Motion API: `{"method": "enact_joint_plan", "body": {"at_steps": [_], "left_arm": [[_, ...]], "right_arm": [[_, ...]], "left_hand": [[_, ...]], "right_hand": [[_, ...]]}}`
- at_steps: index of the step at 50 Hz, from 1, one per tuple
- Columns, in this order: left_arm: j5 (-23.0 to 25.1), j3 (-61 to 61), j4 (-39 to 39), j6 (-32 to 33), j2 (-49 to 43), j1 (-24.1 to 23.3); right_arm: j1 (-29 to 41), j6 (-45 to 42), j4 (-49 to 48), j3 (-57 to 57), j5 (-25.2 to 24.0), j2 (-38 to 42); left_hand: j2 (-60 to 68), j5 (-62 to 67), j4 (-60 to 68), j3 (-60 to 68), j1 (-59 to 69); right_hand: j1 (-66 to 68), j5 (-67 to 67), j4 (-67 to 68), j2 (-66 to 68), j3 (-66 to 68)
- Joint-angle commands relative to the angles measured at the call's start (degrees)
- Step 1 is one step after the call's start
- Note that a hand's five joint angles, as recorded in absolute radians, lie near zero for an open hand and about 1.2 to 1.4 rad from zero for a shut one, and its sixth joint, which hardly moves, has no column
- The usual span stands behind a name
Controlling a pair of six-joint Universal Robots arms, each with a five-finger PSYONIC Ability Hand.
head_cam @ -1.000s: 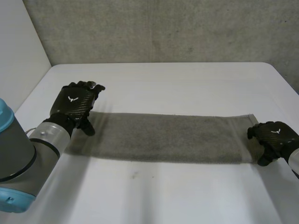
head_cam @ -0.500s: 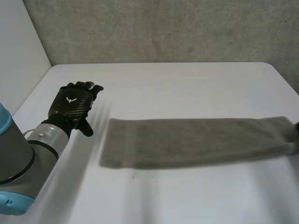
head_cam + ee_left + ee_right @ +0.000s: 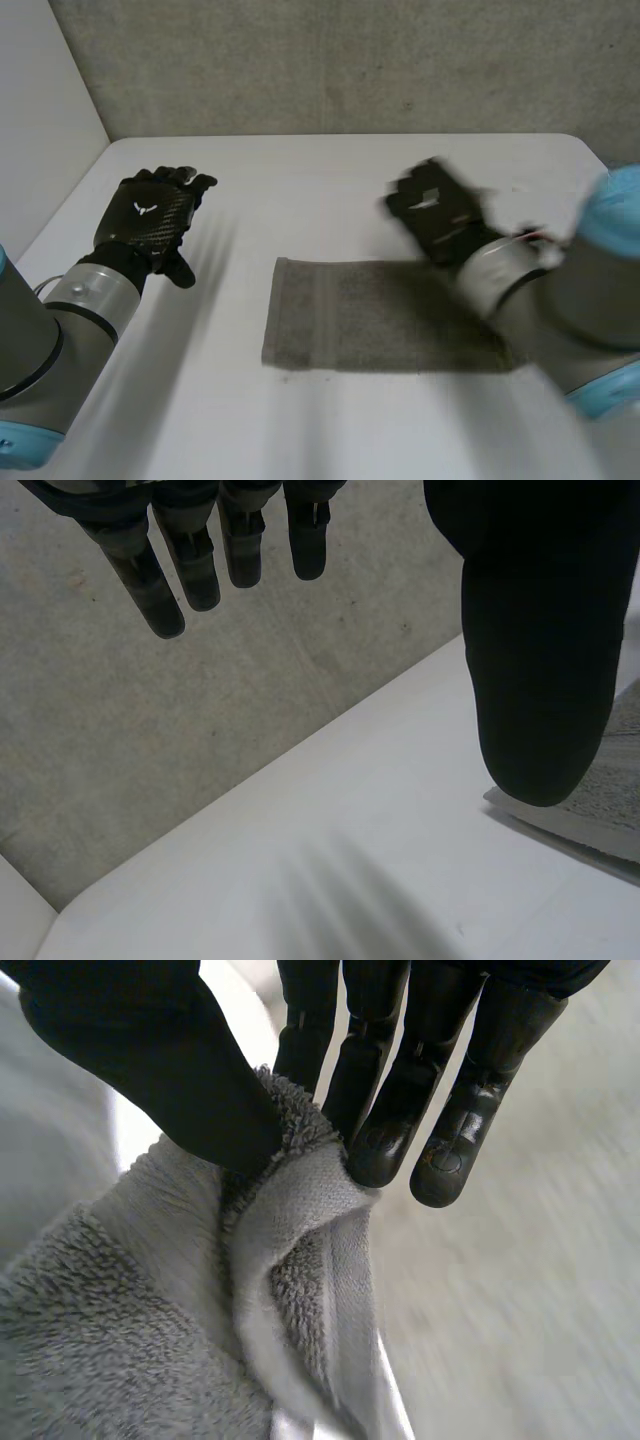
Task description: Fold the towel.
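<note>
The grey towel [image 3: 350, 315] lies on the white table [image 3: 330, 190], its left end flat in the middle. My right hand [image 3: 435, 212] is above the towel's right part; in the right wrist view its thumb and fingers [image 3: 385, 1110] pinch a bunched end of the towel [image 3: 180, 1300]. My left hand [image 3: 150, 222] hovers over the table's left side, clear of the cloth, fingers straight and spread. In the left wrist view its fingers [image 3: 200, 560] and thumb hold nothing, and an edge of the towel [image 3: 615, 790] shows beside the thumb.
A grey concrete wall [image 3: 340, 60] stands behind the table. A white panel [image 3: 40, 130] runs along the left side. Bare table lies in front of the towel and between my left hand and the towel's left end.
My right hand closed on the towel's right end and swept it left over the cloth, dragging the whole towel rightward. The left hand drifted slightly left and stayed open.
</note>
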Motion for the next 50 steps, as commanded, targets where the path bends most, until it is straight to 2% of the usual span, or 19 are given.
{"method": "enact_joint_plan", "body": {"at_steps": [1, 7, 8, 9, 10, 11, 15, 18, 20, 23, 28, 34, 36, 37, 39, 40, 42, 45, 50], "left_arm": [[0.0, -0.4, 0.0, 0.0, -0.1, -0.1], [0.1, -0.5, 0.1, 0.0, -0.3, -0.6], [0.1, -0.4, 0.2, 0.0, -0.6, -0.7], [0.0, 0.0, 0.3, 0.0, -0.9, -0.8], [0.0, 0.0, 0.3, 0.0, -0.9, -0.8], [0.0, 0.3, 0.5, 0.0, -1.0, -1.1], [0.0, 1.4, 1.0, -0.1, -1.8, -2.8], [-0.2, 3.5, 1.6, -0.2, -4.1, -6.7], [-0.4, 6.0, 1.7, -0.3, -6.3, -11.0], [-0.4, 7.4, 1.7, -0.3, -7.6, -12.8], [-2.8, 12.3, 2.1, 0.0, -14.7, -19.2], [-8.7, 14.8, 1.9, 0.6, -20.8, -20.8], [-10.9, 14.9, 1.8, 1.9, -24.2, -20.9], [-10.9, 14.9, 1.8, 1.9, -24.3, -20.9], [-12.0, 14.5, 1.8, 3.9, -25.7, -21.2], [-12.0, 14.5, 1.8, 4.0, -25.7, -21.2], [-11.9, 14.0, 1.7, 4.6, -25.7, -21.4], [-11.9, 12.6, 1.7, 4.7, -25.1, -21.8], [-12.0, 10.8, 1.7, 4.7, -22.4, -23.3]], "right_arm": [[15.2, -0.1, -0.3, -3.8, 0.6, 11.7], [18.4, 0.6, -0.1, -3.7, 0.7, 14.7], [18.4, 0.5, -0.2, -3.6, 0.9, 14.8], [18.4, 0.6, -0.1, -3.6, 1.3, 14.6], [18.4, 0.6, -0.1, -3.6, 1.3, 14.6], [17.9, 0.9, 0.0, -3.4, 2.1, 13.9], [17.3, 3.5, 0.3, -2.7, 4.3, 10.4], [13.8, 9.3, 0.4, -1.2, 5.4, 6.7], [7.5, 14.9, 1.5, 2.2, 5.2, 3.9], [5.0, 16.8, 2.3, 4.1, 4.7, 2.3], [-4.8, 19.7, 5.4, 13.6, -0.7, -1.6], [-12.7, 19.2, 5.0, 19.9, -4.0, -2.1], [-15.9, 17.8, 3.2, 22.2, -5.1, -1.9], [-15.9, 17.8, 3.2, 22.2, -5.1, -1.9], [-17.3, 14.9, 0.9, 23.5, -4.9, -1.8], [-17.3, 14.9, 0.9, 23.5, -4.9, -1.8], [-17.2, 11.7, -1.0, 23.5, -4.1, -1.8], [-17.0, 10.1, -1.7, 23.1, -3.3, -1.9], [-14.4, 3.6, -2.3, 19.2, 1.7, -1.9]], "left_hand": [[0.9, 0.6, 0.9, 0.8, 0.6], [0.3, -0.1, 0.2, 0.1, -0.1], [0.3, -0.1, 0.2, 0.1, -0.1], [0.3, -0.1, 0.2, 0.1, -0.1], [0.3, -0.1, 0.2, 0.1, -0.1], [0.4, 0.1, 0.4, 0.3, 0.0], [0.9, 0.6, 0.9, 0.8, 0.6], [1.3, 1.0, 1.2, 1.1, 0.9], [1.4, 1.1, 1.4, 1.3, 1.1], [1.6, 1.3, 1.5, 1.5, 1.2], [2.4, 2.1, 2.4, 2.3, 2.1], [2.4, 2.1, 2.4, 2.3, 2.1], [2.4, 2.1, 2.4, 2.3, 2.1], [2.4, 2.1, 2.4, 2.3, 2.1], [2.1, 1.8, 2.1, 2.0, 1.7], [2.1, 1.8, 2.0, 2.0, 1.7], [2.1, 1.8, 2.0, 2.0, 1.7], [2.1, 1.8, 2.0, 2.0, 1.7], [1.9, 1.6, 1.9, 1.8, 1.6]], "right_hand": [[25.5, 13.9, 11.6, 12.6, 11.6], [23.0, 11.4, 9.1, 10.1, 9.1], [0.2, -11.4, -13.7, -12.7, -13.7], [-32.5, -44.1, -46.4, -45.4, -46.4], [-32.8, -44.4, -46.7, -45.7, -46.7], [-44.5, -56.1, -58.4, -57.4, -58.4], [-44.5, -56.1, -58.4, -57.4, -58.4], [-44.5, -56.1, -58.4, -57.4, -58.4], [-44.5, -56.1, -58.4, -57.4, -58.4], [-44.5, -56.1, -58.4, -57.4, -58.4], [-44.5, -56.1, -58.4, -57.4, -58.4], [-43.1, -54.7, -57.0, -56.0, -57.0], [-26.2, -37.8, -40.1, -39.1, -40.1], [-26.1, -37.7, -40.0, -39.0, -40.0], [-0.2, -11.8, -14.1, -13.1, -14.0], [0.0, -11.7, -13.9, -12.9, -13.9], [24.3, 12.6, 10.3, 11.3, 10.4], [25.5, 13.9, 11.6, 12.6, 11.6], [25.5, 13.9, 11.6, 12.6, 11.6]]}}
